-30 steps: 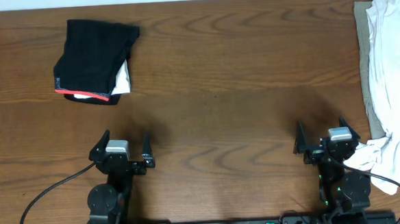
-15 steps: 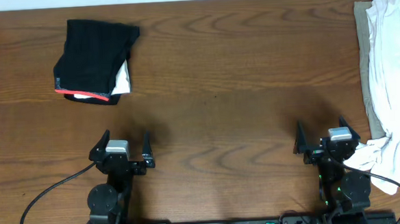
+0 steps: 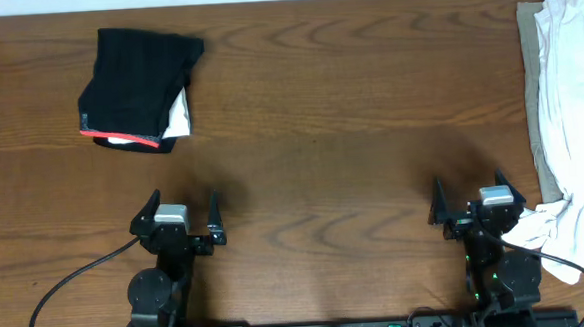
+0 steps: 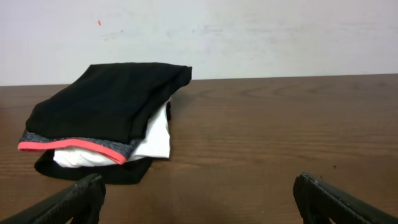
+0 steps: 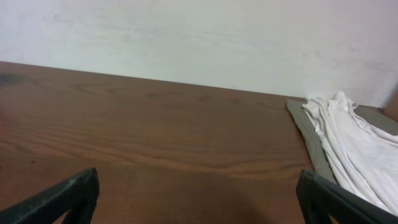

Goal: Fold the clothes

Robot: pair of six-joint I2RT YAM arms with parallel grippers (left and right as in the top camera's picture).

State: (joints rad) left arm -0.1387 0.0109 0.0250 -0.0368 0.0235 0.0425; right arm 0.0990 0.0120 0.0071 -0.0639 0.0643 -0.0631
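A brown wood-grain bench (image 3: 319, 102) fills the overhead view. The wrist views show more of the room beyond it: a plain off-white wall (image 4: 261, 31) rising behind the far edge.

At 10 o'clock lies a folded black red-edged garment (image 3: 138, 81). From above, a white layer peeks out at its near right corner. The left wrist view, low and facing it, adds a grey band above the red edge and shows the white layer sandwiched between black ones.

At 3 o'clock, along the bench's right edge, a crumpled white T-shirt (image 3: 569, 89) lies on a grey-beige garment (image 3: 531, 91). Its near end spills down to 4 o'clock, just beside the right end effector (image 3: 468, 189), and black print shows there from above only. The right wrist view catches just the far part of both garments.

The left end effector (image 3: 184, 201) sits at 7 o'clock, well apart from the black garment. Both end effectors have their fingers spread wide with nothing between them.
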